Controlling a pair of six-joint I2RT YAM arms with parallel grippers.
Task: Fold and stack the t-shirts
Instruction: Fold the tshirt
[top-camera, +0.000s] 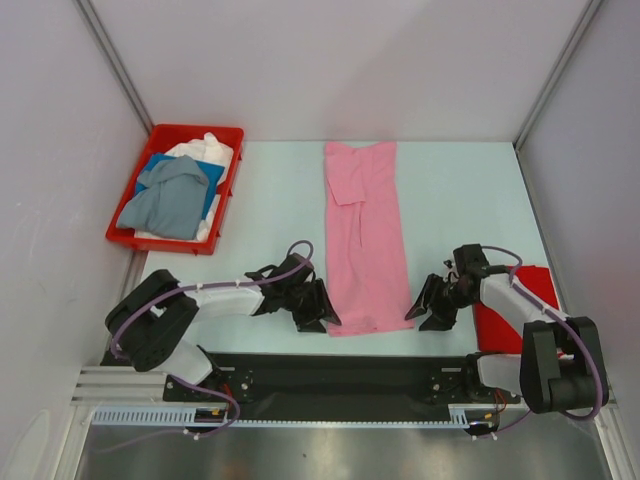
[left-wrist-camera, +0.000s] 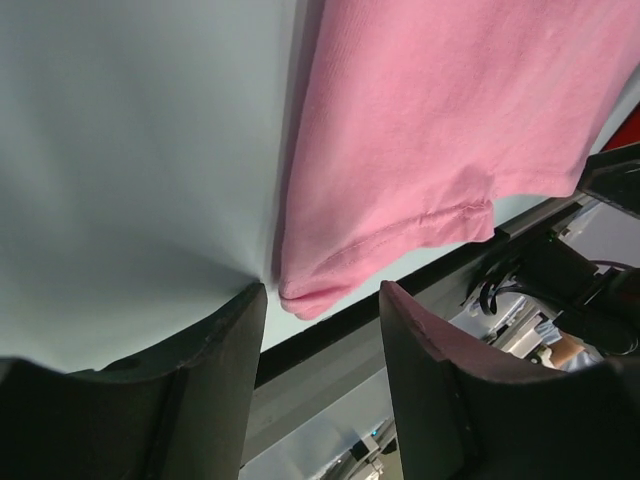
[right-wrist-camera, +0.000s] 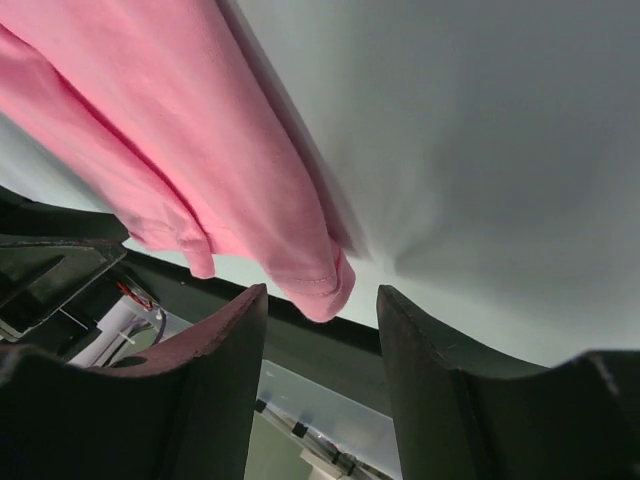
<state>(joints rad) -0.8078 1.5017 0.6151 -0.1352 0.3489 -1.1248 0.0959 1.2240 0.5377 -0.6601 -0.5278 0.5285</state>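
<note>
A light pink t-shirt lies folded into a long strip down the middle of the table. My left gripper is open at the strip's near left corner, which sits between the jaws. My right gripper is open at the near right corner, which also sits between the jaws. A folded red t-shirt lies at the near right, partly under my right arm. Grey-blue, blue and white t-shirts lie in the red bin.
The red bin stands at the far left corner of the table. Grey walls close in the table on the left, back and right. A black rail runs along the near edge between the arm bases.
</note>
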